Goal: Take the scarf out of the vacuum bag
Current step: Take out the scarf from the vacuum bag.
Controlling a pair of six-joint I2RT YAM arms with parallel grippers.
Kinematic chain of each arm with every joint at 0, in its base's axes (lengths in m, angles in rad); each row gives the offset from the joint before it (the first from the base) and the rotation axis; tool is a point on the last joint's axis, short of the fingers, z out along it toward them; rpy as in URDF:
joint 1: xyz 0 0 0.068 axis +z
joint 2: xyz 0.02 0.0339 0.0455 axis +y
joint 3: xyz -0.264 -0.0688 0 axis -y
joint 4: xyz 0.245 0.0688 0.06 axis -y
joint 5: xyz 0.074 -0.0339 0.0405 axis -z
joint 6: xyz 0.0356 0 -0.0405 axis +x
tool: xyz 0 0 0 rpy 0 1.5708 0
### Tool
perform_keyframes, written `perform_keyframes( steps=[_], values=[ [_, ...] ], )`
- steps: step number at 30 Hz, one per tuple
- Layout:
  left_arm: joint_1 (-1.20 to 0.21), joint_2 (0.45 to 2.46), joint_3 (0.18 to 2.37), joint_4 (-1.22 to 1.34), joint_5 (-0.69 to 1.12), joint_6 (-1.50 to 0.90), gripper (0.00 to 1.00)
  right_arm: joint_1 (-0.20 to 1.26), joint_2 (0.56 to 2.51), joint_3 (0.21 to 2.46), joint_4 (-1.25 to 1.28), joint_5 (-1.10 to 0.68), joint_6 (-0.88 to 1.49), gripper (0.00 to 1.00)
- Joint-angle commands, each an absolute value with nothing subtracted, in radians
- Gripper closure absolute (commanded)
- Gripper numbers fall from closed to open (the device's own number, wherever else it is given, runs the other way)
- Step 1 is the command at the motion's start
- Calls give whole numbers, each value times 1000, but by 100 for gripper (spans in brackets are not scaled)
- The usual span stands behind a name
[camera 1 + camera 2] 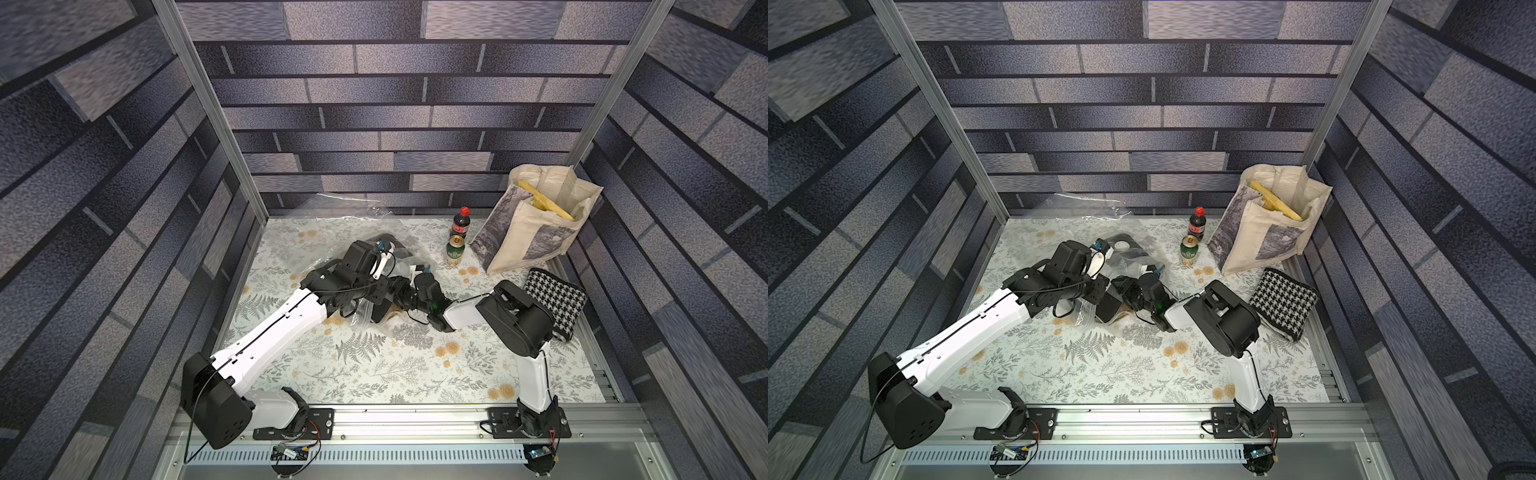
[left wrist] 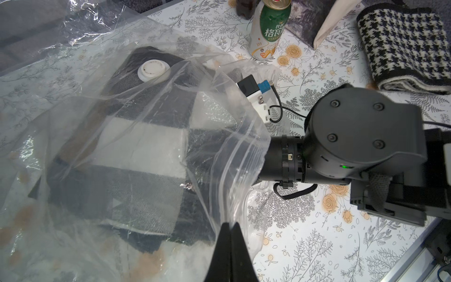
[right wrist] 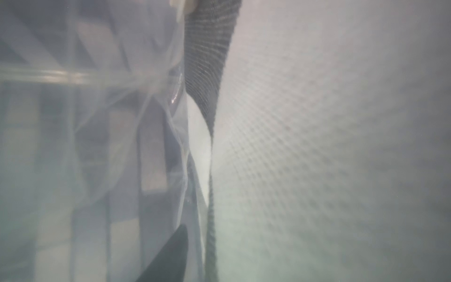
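A crinkly clear bag (image 1: pixel 357 226) lies toward the back of the flowery desk (image 1: pixel 374 365). The left arm (image 1: pixel 274 332) and the right arm (image 1: pixel 461 311) meet over it. Beside it stand a green can (image 1: pixel 456 251), a dark bottle (image 1: pixel 460 222) and a cloth bag (image 1: pixel 523 237). A black-and-white cloth (image 1: pixel 555 301) lies near.

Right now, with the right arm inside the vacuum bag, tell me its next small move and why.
Probably close the right jaws on the near edge of the scarf. The left gripper is pinching the mouth of the vacuum bag up, the right arm reaches in, and one finger lies beside the fabric.
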State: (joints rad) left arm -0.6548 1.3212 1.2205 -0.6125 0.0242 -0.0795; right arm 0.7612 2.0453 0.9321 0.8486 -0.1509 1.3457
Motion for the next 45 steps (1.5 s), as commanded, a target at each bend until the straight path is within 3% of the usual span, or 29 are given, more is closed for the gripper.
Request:
perform_keyframes(
  steps=[1,5,9,45],
  values=[
    [-650,1279,1206,-591,47,-99,100,776,2041,962,849,-181,1337,57],
    [-649,1272,1205,-596,47,-98,100,775,2034,953,836,-177,1328,88],
    [-650,1270,1206,-597,47,-98,100,776,1996,945,840,-179,1331,100],
    [-648,1380,1257,-658,83,-112,100,783,1790,969,659,-233,1325,100]
  ],
)
